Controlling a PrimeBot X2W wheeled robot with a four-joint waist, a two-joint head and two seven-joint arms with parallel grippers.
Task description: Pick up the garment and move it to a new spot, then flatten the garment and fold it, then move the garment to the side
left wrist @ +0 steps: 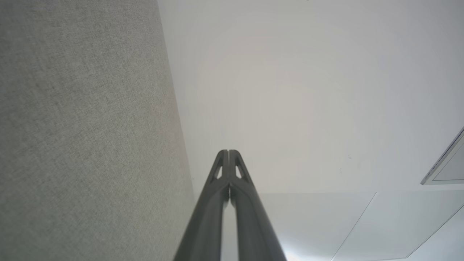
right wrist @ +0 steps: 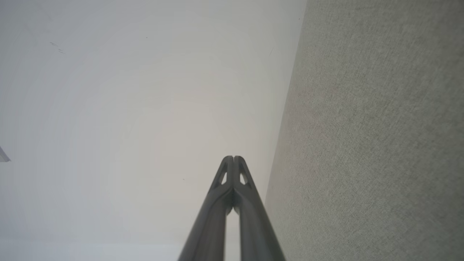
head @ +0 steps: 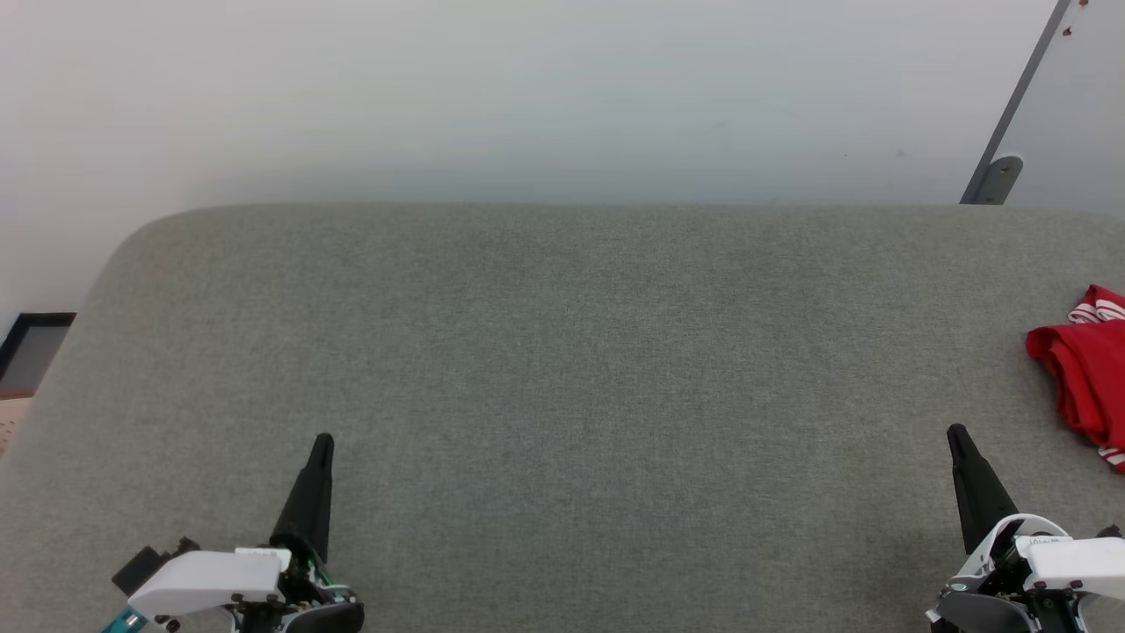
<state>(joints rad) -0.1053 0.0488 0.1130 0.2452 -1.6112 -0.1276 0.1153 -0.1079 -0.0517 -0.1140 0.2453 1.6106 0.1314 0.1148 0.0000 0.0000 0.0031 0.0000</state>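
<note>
Crumpled red garment [head: 1079, 374] (striped red-white trim) at table [head: 562, 352] edge, left gripper [head: 322, 444] closed empty, right gripper [head: 956, 435] likewise

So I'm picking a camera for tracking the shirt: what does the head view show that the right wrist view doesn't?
Head view: the bunched red garment at the right edge of the grey fabric surface, plus the left gripper, shut and apart from it. Right wrist view: a close look at the right gripper, its fingertips pressed together, holding nothing. Both share that gripper, the grey surface and the pale wall.
</note>
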